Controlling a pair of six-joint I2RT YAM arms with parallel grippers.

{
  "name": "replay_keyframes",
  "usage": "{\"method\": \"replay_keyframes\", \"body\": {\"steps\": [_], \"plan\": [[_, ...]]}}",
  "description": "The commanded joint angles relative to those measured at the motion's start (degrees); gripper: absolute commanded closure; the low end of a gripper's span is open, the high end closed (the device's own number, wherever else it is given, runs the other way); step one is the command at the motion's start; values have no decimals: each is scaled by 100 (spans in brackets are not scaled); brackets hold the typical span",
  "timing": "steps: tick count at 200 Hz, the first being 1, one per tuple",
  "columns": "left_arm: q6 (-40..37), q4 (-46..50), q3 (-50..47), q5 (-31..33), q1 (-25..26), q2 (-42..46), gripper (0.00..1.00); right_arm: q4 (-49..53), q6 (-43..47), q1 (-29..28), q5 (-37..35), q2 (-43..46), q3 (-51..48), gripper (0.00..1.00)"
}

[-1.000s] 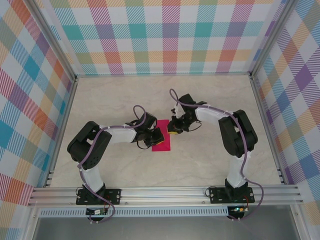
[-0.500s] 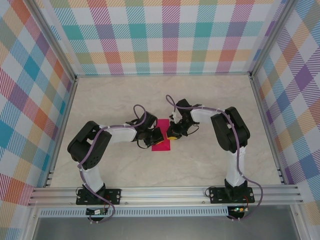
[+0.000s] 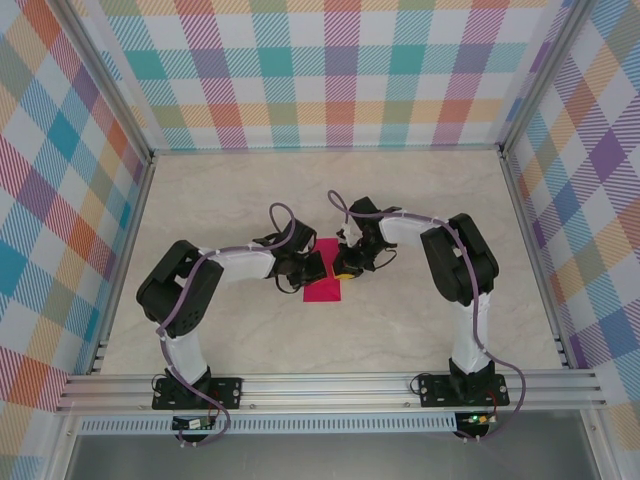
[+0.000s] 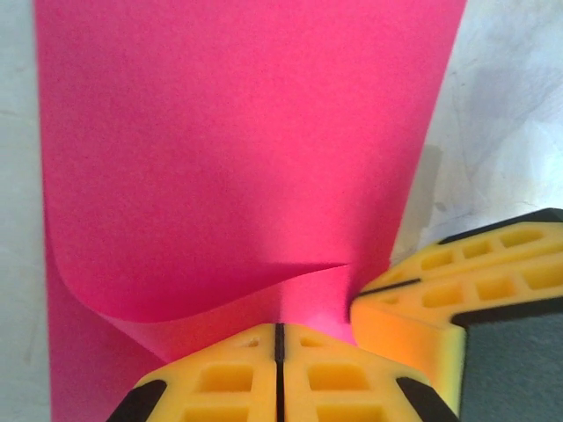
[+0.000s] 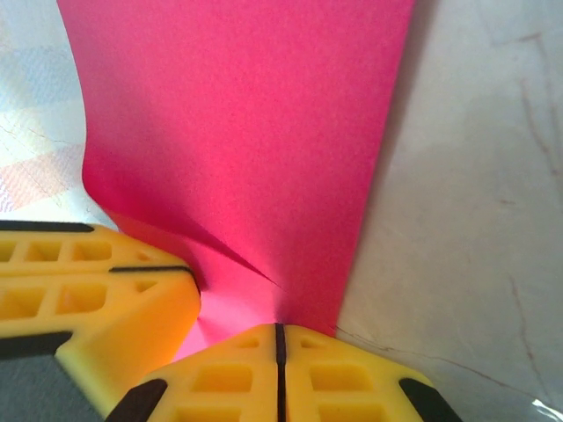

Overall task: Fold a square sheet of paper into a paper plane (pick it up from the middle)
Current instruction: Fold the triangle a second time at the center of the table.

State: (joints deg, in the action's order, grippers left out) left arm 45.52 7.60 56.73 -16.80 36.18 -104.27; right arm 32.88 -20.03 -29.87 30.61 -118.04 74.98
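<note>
— What are you holding?

— My left gripper (image 4: 277, 338) is closed tight on a raised pinch of the square sheet of paper (image 4: 237, 149). My right gripper (image 5: 278, 338) is closed on the same ridge just beside it, and the two nearly touch. The rest of the sheet lies on the tabletop (image 5: 475, 176), near its middle, between my two arms.

— What could go wrong from here?

— I judge the pinch to be the weak spot. Both grips sit close together on thin paper, so if my arms pull apart or lift unevenly it could tear or take a stray crease. A slanting wrinkle already runs out from the pinch. One edge curls up beside my left gripper, and a fold pressed over that curl would come out crooked. A shallow bite could also let the sheet slip free.

— And the count?

— Two grippers, both holding. One magenta-pink sheet, not yet a plane. One tabletop.
</note>
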Motion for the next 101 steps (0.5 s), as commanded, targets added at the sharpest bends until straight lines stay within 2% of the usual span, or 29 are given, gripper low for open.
{"method": "replay_keyframes", "body": {"steps": [1, 55, 101], "plan": [[-113, 84, -126, 177, -147, -41, 91, 374, 159, -10, -825, -411, -79, 90], [-99, -316, -733, 169, -704, -7, 90, 670, 237, -4, -1444, -571, -87, 91], [-146, -318, -804, 217, -1288, 226, 86, 686, 222, -2, -1515, -565, -106, 90]]}}
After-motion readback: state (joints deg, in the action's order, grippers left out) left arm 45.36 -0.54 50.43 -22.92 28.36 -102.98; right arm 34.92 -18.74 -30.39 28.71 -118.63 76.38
